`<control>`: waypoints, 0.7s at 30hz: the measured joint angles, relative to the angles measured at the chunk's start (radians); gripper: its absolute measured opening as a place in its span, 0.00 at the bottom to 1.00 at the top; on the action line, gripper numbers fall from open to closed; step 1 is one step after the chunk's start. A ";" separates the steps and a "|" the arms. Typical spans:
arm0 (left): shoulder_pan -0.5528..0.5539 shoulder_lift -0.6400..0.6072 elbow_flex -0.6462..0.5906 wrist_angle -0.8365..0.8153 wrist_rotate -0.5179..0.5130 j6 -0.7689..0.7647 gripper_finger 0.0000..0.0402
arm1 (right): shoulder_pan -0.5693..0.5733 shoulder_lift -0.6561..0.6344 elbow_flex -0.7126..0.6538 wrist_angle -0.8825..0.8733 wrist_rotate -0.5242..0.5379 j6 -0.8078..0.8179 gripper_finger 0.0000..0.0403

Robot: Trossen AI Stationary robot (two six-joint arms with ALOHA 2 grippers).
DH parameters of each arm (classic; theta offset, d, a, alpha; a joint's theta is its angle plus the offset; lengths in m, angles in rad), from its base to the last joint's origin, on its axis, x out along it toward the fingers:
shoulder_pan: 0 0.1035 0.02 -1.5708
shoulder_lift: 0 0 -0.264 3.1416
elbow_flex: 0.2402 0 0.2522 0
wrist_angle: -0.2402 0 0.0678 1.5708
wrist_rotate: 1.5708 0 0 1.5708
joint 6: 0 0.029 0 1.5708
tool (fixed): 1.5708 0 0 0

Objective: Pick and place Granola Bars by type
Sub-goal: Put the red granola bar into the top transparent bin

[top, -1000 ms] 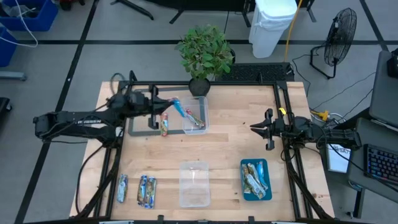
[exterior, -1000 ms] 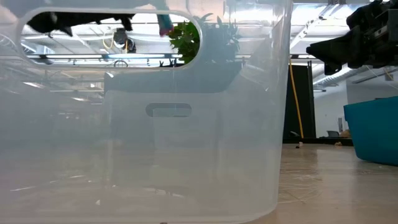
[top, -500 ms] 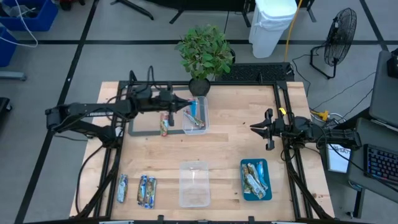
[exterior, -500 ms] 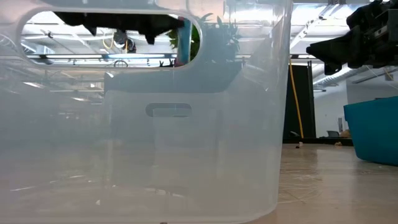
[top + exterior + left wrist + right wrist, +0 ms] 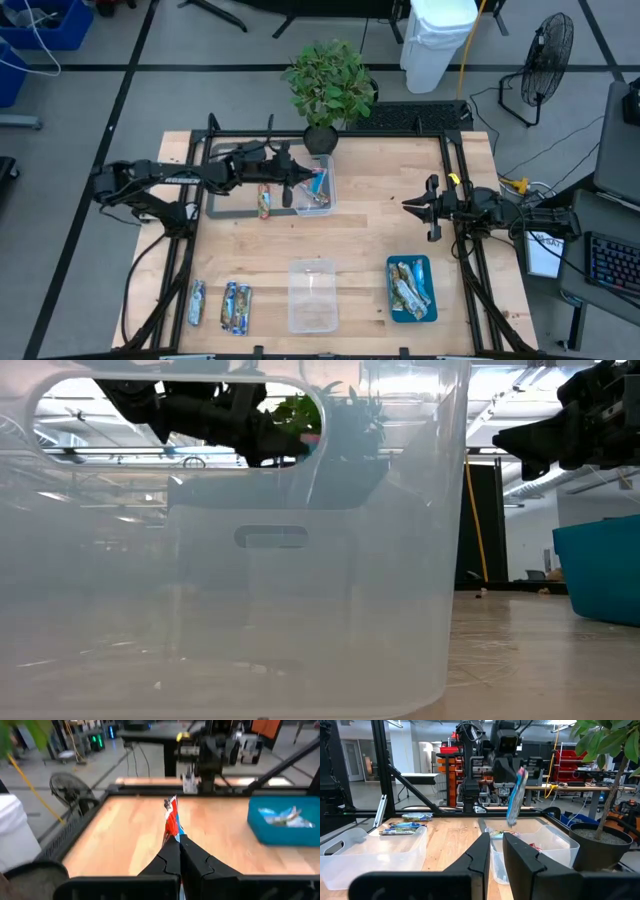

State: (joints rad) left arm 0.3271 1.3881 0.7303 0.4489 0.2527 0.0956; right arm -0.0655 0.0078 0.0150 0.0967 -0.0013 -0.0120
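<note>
**Left claw clamping a red-blue bar over the upper tub**

- Red-blue granola bar [image 5: 171,822] is sitting pinched between the fingers of the left gripper [image 5: 300,184], its upper end standing up out of the tips in the left wrist view. In the high view it is hanging just above the clear tub [image 5: 322,205] at upper centre of the table, near that tub's left wall.
- Left claw: fingers pressed together on the wrapper's upper end, no gap showing beside it.
- Inside that same tub, more bars [image 5: 314,199] with red and blue wrappers are lying in a loose heap.
- One more bar [image 5: 265,200] is lying on the flat dark frame just left of the tub.
- Lower left of the high view: three bars [image 5: 222,304] with blue-white wrappers are lying on the bare wood, side by side.
- Lower centre: a second clear tub [image 5: 312,296]; its contents I cannot tell.
- Lower right: teal tray [image 5: 392,306] holding a cluster of silvery bars [image 5: 410,288].
- Right gripper [image 5: 409,205] is hovering at centre right above the bare wooden table [image 5: 370,235], well apart from every bar; fingers standing slightly apart, nothing between them.
</note>
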 joint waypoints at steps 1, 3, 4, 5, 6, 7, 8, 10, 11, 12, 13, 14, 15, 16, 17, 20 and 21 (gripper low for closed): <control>0.000 0.002 0.000 -0.018 -0.003 0.001 0.00 | 0.000 0.000 0.000 0.000 0.000 0.000 0.11; -0.001 0.003 0.000 -0.060 -0.040 0.000 0.00 | 0.000 0.000 0.000 0.000 0.000 0.000 0.11; 0.000 0.002 0.000 -0.077 -0.064 0.000 0.00 | 0.000 0.000 0.000 0.000 0.000 0.000 0.11; 0.000 0.002 0.000 -0.097 -0.079 -0.004 0.00 | 0.000 0.000 0.000 0.000 0.000 0.000 0.11; 0.001 0.002 0.000 -0.120 -0.088 -0.013 0.00 | 0.000 0.000 0.000 0.000 0.000 0.000 0.11; 0.003 0.002 0.000 -0.139 -0.089 -0.027 0.00 | 0.000 0.000 0.000 0.000 0.000 0.000 0.11; 0.005 0.003 0.000 -0.152 -0.088 -0.040 0.00 | 0.000 0.000 0.000 0.000 0.000 0.000 0.11; 0.005 0.002 0.000 -0.172 -0.083 -0.057 0.00 | 0.000 0.000 0.000 0.000 0.000 0.000 0.11; 0.005 0.002 0.000 -0.185 -0.082 -0.064 0.00 | 0.000 0.000 0.000 0.000 0.000 0.000 0.11; 0.005 0.002 0.000 -0.198 -0.084 -0.068 0.00 | 0.000 0.000 0.000 0.000 0.000 0.000 0.11; 0.005 0.002 0.000 -0.209 -0.091 -0.073 0.00 | 0.000 0.000 0.000 0.000 0.000 0.000 0.11; 0.005 0.002 0.000 -0.216 -0.099 -0.079 0.00 | 0.000 0.000 0.000 0.000 0.000 0.000 0.11; 0.005 0.002 0.000 -0.218 -0.105 -0.083 0.00 | 0.000 0.000 0.000 0.000 0.000 0.000 0.11; 0.005 0.002 0.000 -0.219 -0.112 -0.089 0.00 | 0.000 0.000 0.000 0.000 0.000 0.000 0.11; 0.005 0.002 0.000 -0.221 -0.115 -0.094 0.00 | 0.000 0.000 0.000 0.000 0.000 0.000 0.11; 0.005 0.002 0.000 -0.224 -0.116 -0.099 0.00 | 0.000 0.000 0.000 0.000 0.000 0.000 0.11; 0.005 0.002 0.000 -0.228 -0.122 -0.105 0.00 | 0.000 0.000 0.000 0.000 0.000 0.000 0.11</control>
State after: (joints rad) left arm 0.3317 1.3903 0.7303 0.2205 0.1309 -0.0090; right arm -0.0657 0.0077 0.0151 0.0965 -0.0012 -0.0122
